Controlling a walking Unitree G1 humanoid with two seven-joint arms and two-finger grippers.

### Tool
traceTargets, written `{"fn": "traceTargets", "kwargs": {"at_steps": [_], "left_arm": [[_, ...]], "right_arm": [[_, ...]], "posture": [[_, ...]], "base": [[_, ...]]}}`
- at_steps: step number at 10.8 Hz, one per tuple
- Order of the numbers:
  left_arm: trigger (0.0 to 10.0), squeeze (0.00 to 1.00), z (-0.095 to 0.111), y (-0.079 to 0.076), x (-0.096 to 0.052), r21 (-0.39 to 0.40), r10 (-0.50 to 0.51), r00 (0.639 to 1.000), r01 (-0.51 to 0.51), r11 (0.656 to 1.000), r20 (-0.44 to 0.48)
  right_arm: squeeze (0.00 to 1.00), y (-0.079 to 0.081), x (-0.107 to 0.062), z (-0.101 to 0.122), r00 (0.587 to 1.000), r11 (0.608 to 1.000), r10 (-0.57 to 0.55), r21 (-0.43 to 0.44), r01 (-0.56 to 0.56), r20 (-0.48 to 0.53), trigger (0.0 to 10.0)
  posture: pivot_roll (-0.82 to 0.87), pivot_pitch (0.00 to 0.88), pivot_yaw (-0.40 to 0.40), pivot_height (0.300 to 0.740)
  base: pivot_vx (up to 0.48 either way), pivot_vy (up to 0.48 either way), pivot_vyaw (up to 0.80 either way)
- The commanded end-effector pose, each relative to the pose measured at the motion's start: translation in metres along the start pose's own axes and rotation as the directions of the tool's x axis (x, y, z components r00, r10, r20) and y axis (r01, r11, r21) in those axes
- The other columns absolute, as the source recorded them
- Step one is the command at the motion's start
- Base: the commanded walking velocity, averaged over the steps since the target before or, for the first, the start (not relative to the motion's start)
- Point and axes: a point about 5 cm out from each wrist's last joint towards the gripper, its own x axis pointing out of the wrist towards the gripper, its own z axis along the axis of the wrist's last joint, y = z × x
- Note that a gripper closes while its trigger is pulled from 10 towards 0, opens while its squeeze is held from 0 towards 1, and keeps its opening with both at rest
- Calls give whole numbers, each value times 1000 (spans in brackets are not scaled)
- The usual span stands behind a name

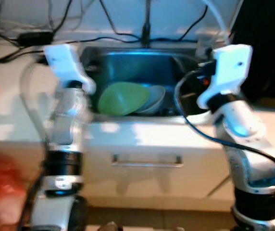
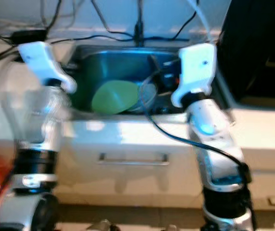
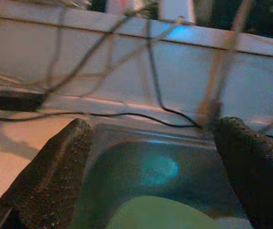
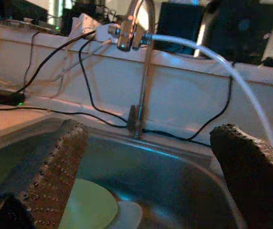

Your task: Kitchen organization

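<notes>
Both grippers, left gripper (image 3: 151,176) and right gripper (image 4: 146,176), spread wide, empty, above sink (image 1: 128,60). Lower onto green plate (image 1: 123,98) rim, pinch edge squarely.

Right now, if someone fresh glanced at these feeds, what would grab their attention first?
The bright green plate leaning in the steel sink stands out, with a paler dish tucked beside it. Both silver arms are raised over the sink's front edge, the left gripper and right gripper open and empty. Behind, a faucet with a white hose rises amid a tangle of black cables along the back ledge.
</notes>
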Motion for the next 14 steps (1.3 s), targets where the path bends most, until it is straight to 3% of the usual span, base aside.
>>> {"fn": "traceTargets", "kwargs": {"at_steps": [1,5,8,11,14], "left_arm": [[10000,0,5,6,2,11,26,1000,-26,1000,9],[10000,0,1,7,3,22,34,999,-34,999,-10],[10000,0,2,5,1,42,0,1000,0,999,3],[10000,0,2,5,2,28,0,1000,0,1000,2],[10000,0,1,6,2,18,6,1000,-7,1000,7]], "right_arm": [[0,4,0,2,1000,1000,13,7,-13,9,10000],[0,3,0,2,1000,1000,7,6,-7,9,10000],[0,3,-1,2,1000,1000,6,4,-6,9,10000],[0,2,-1,2,1000,1000,2,3,-2,9,10000],[0,2,-1,2,1000,1000,6,2,-6,9,10000]], "posture": [[-71,52,21,740],[-74,51,25,740],[-76,50,26,740],[-78,51,27,740],[-76,49,24,740]], "base": [[0,480,0],[0,411,0],[0,0,0],[87,-419,0],[0,0,0]]}}
